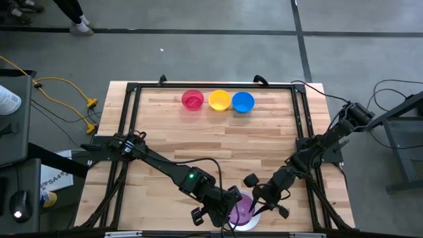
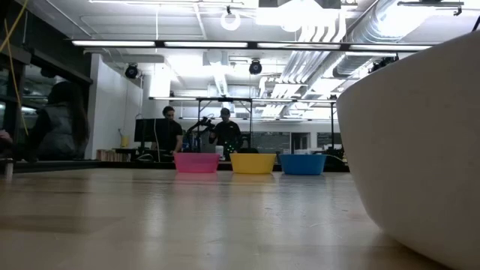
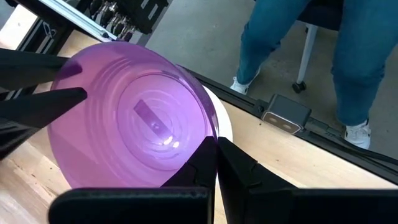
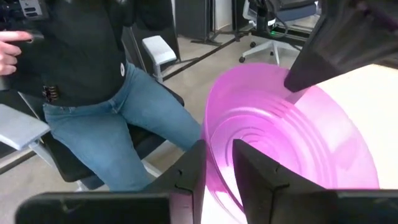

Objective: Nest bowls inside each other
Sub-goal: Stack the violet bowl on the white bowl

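A translucent purple bowl (image 1: pixel 242 207) hangs tilted over the larger white bowl (image 1: pixel 252 224) at the table's near edge. Whether it rests in the white bowl does not show. My left gripper (image 3: pixel 216 165) is shut on one side of its rim. My right gripper (image 4: pixel 217 168) stands open at the opposite side, one finger inside the rim and one outside. Pink (image 1: pixel 192 100), yellow (image 1: pixel 219 100) and blue (image 1: pixel 243 102) bowls stand upright in a row on their bases at the far edge. The low view shows the white bowl's wall (image 2: pixel 420 142) close up. My left gripper pinches the purple bowl's rim (image 3: pixel 210 140) between its two fingers, one inside the wall and one outside. The fingers slant down from the table's left. The bowl sits tilted in the hold, above the white bowl's rim (image 3: pixel 225 124). My right gripper's fingers (image 4: pixel 186 177) straddle the far side of the rim (image 4: pixel 214 146); I cannot tell whether they touch it.
A black frame (image 1: pixel 132 119) runs round the wooden tabletop. The middle of the table between the near bowls and the far row is bare wood. A person in jeans (image 4: pixel 118 118) sits just beyond the near edge; other people stand far behind the table (image 2: pixel 225 131).
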You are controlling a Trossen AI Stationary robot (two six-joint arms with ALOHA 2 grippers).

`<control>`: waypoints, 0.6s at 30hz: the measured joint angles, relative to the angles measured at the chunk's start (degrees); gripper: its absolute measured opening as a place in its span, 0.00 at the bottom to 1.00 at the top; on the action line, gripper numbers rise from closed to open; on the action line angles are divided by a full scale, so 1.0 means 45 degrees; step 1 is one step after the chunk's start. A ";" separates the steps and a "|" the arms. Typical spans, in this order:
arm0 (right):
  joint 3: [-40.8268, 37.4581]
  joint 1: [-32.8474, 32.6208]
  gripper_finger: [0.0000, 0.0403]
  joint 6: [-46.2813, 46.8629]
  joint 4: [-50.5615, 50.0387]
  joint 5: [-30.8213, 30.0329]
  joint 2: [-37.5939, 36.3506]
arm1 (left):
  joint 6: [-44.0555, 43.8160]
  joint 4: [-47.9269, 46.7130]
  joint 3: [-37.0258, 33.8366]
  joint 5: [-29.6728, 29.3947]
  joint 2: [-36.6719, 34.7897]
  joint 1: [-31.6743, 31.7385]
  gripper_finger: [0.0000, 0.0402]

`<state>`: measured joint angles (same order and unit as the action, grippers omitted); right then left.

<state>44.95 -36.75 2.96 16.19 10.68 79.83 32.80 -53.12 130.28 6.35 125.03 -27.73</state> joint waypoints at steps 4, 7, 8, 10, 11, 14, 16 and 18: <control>0.0000 0.0000 0.15 -0.0051 0.0194 0.0192 0.0000 | -0.0005 0.0039 0.0000 0.0034 0.0000 0.0005 0.00; 0.0000 0.0000 0.10 -0.0230 0.0242 0.0427 0.0000 | -0.0005 0.0053 0.0000 0.0029 0.0000 0.0010 0.00; 0.0000 0.0000 0.07 -0.0262 0.0246 0.0464 0.0000 | -0.0005 0.0053 0.0000 0.0024 0.0000 0.0010 0.00; 0.0000 -0.0006 0.03 -0.0340 0.0246 0.0550 0.0000 | 0.0000 0.0049 0.0000 -0.0043 0.0000 0.0019 0.00; 0.0000 -0.0010 0.02 -0.0386 0.0250 0.0554 0.0000 | 0.0000 0.0048 0.0000 -0.0058 0.0000 0.0019 0.01; 0.0000 -0.0010 0.01 -0.0548 0.0241 0.0575 0.0000 | -0.0054 0.0050 0.0000 -0.0376 0.0000 0.0022 0.03; 0.0000 -0.0010 0.01 -0.0630 0.0240 0.0719 0.0000 | -0.0313 0.0060 0.0000 -0.0729 0.0000 0.0018 0.06; 0.0000 -0.0010 0.01 -0.0631 0.0227 0.0740 0.0000 | -0.0476 0.0058 0.0004 -0.1074 0.0000 0.0019 0.08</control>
<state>44.95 -36.80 0.12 17.21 14.01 79.83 30.65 -52.86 130.30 1.52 125.03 -27.64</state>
